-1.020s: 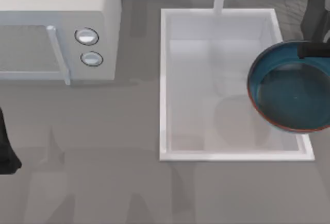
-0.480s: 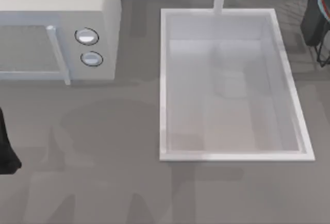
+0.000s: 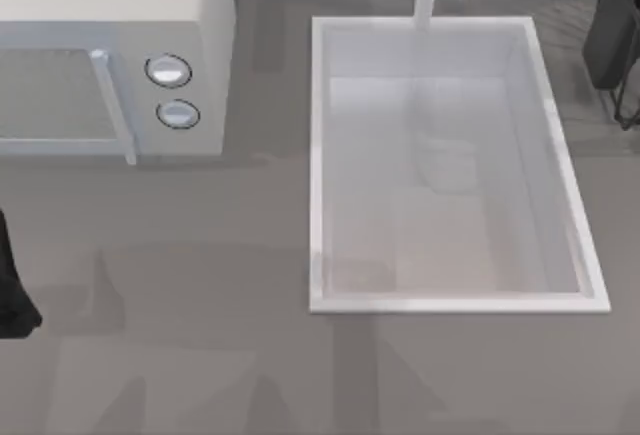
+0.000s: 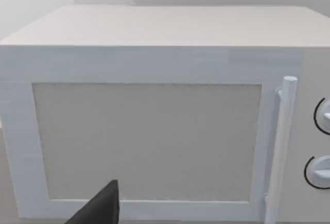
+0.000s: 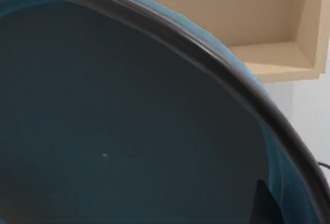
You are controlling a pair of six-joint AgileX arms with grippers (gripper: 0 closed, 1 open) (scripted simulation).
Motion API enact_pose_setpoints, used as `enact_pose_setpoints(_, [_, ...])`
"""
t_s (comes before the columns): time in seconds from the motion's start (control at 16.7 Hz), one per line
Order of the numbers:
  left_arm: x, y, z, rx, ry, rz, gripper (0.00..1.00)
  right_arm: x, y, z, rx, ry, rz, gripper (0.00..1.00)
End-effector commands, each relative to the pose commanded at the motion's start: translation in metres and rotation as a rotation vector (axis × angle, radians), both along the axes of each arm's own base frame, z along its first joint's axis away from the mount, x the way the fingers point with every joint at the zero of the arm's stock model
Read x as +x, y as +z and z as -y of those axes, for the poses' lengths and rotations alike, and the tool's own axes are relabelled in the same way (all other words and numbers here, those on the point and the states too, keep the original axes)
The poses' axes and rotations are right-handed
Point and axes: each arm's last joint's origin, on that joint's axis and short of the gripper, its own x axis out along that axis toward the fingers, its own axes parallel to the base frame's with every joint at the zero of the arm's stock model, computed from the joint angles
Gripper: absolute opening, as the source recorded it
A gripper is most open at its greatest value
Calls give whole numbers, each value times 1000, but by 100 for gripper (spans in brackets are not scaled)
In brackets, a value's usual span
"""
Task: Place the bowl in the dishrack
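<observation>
**Your bowl is right up close to the right wrist camera**

You can see the bowl in the right wrist view. Its teal-blue inside is bare, with nothing lying in it, and its dark rim curves from the upper left down to the lower right of that picture. Past the rim, in the upper right, there is a tan shelf on a pale wall.

In the top view, part of the dishrack is a dark shape at the upper right edge. Thin dark wires of the dishrack show just beside it, at the right edge. You cannot tell how the right gripper's fingers stand, or if they have hold of the bowl.

The white sink sits in the middle right of the top view. Nothing lies in its basin.

The white microwave is at the upper left, with its door closed. Your left arm waits at the lower left edge, and you cannot tell how its gripper stands
</observation>
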Motion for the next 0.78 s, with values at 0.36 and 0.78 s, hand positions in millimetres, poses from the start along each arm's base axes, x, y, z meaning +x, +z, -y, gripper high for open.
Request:
enact_pose_setpoints(0.36, [0,0,0,0,0,0,100,-23,8,7,-101,-28,106,0])
enact_pose_setpoints(0.78, [0,0,0,0,0,0,100,11,-5,20,-96,-23,100,0])
